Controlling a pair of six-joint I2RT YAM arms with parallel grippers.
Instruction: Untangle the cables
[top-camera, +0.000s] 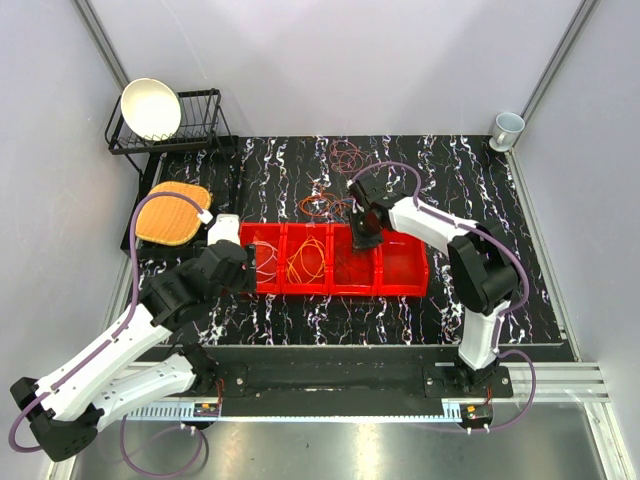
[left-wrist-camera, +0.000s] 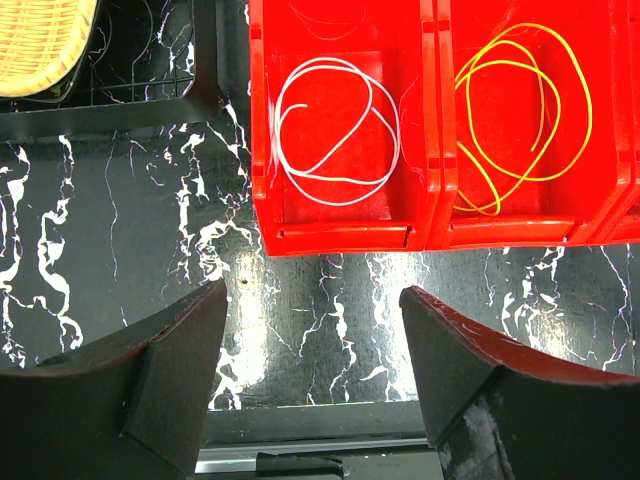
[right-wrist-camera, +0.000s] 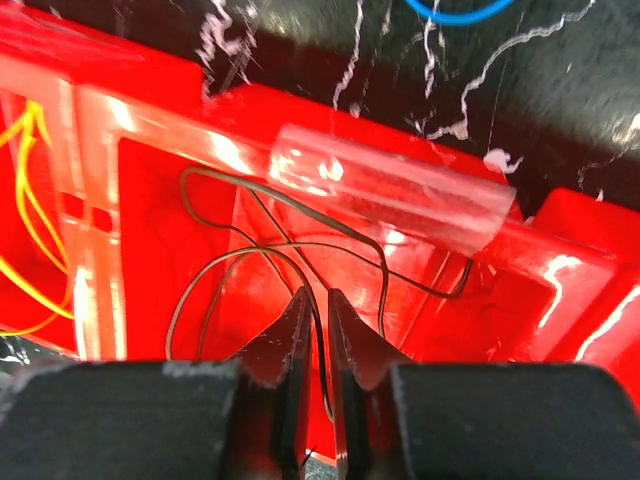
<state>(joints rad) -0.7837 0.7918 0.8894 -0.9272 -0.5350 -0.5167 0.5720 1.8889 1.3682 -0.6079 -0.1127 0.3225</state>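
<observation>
On black marbled table (top-camera: 480, 200) | red bins (top-camera: 340, 286) (4) hold cables (top-camera: 305, 262) | grey walls (top-camera: 350, 60)

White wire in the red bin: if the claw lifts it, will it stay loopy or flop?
Probably floppy: the white wire is very thin and lies in loose, uneven curls. It is likely very light too, being so thin. It seems to lie flat on the floor of the red bin, so pinching it may be fiddly.

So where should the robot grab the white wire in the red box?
From straight above, pinching where the strands cross mid-coil. The white wire lies flat in loops, and the walls of the red bin block any sideways reach.
</observation>
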